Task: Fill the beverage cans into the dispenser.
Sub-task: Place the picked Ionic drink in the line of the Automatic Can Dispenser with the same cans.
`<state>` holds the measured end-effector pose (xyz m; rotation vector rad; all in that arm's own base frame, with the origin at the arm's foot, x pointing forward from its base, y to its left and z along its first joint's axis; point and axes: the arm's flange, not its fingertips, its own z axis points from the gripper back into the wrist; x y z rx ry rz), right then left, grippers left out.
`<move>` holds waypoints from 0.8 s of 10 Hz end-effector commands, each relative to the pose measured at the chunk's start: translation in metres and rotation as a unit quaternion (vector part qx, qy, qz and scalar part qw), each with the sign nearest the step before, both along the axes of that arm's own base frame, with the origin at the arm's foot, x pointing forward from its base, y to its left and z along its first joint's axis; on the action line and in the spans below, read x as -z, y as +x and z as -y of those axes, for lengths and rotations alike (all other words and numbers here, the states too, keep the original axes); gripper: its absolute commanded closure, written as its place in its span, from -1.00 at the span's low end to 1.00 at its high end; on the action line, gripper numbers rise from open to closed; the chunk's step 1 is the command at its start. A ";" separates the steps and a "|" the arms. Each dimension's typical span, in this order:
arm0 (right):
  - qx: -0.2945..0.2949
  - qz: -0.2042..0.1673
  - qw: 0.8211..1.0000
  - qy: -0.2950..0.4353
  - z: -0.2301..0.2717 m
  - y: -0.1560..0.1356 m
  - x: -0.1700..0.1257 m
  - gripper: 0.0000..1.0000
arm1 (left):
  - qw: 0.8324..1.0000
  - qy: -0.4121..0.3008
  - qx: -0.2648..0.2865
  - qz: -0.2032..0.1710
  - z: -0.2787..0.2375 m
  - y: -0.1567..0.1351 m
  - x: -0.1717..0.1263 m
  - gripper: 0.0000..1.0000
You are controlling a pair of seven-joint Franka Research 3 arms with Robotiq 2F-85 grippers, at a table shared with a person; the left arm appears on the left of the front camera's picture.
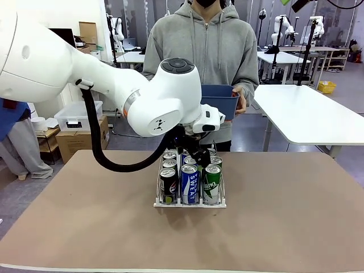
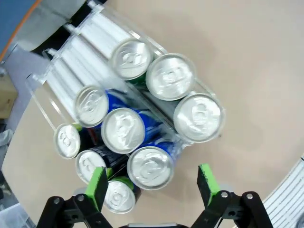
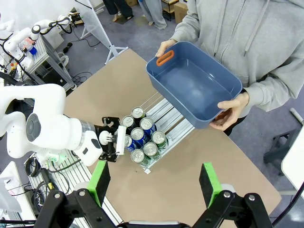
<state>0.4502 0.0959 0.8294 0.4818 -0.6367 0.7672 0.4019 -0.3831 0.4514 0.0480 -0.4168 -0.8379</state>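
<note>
A lab room with white work tables and boxes lies behind a brown, matte bench (image 1: 284, 227). Near its middle stands the small clear three-lane dispenser (image 1: 190, 203), its white base flat on the bench and its thin dividers keeping each lane one can wide.

Inside it, in the front view, I see slim aluminium beverage cans with silver tops (image 1: 189, 183) standing upright in rows: a black Pepsi can (image 1: 168, 185) in the left lane, a blue can with white lettering (image 1: 189, 184) in the middle, a green can with white lettering (image 1: 211, 184) on the right, others close behind them. From above, nine tops show, three to a lane, touching one another; the far stretch of the lanes is bare. I judge the filling largely done.

My left gripper (image 2: 154, 184) hovers over the near end of the rack, its green-padded fingers spread wide and holding nothing, a can top between and below them. I read this as a pose just above the cans, not a grasp.

My right gripper (image 3: 154, 183) hangs high above the bench, fingers likewise wide and empty.

Across the bench a person in a grey hoodie holds a blue rectangular plastic tub (image 3: 192, 85) in both hands; it is tilted and empty, presumably the cans' container.
</note>
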 end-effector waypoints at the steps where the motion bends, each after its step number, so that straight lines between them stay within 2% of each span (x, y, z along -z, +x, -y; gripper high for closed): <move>1: 0.000 -0.005 1.000 0.006 0.000 -0.003 0.001 -1.00 | 0.999 -0.030 0.030 -0.024 -0.021 -0.011 -0.018 -1.00; 2: 0.000 -0.005 1.000 0.006 0.000 -0.003 0.001 -1.00 | 0.999 -0.035 0.029 -0.025 -0.037 -0.013 -0.037 -1.00; 3: 0.000 -0.005 1.000 0.006 0.000 -0.003 0.001 -1.00 | 0.997 -0.037 0.045 -0.040 -0.058 -0.015 -0.055 -1.00; 6: 0.000 -0.005 1.000 0.006 0.000 -0.003 0.001 -1.00 | 0.994 -0.034 0.097 -0.045 -0.119 -0.008 -0.115 -1.00; 8: 0.000 -0.005 1.000 0.006 0.000 -0.003 0.001 -1.00 | 0.991 -0.048 0.125 -0.027 -0.147 -0.002 -0.164 -1.00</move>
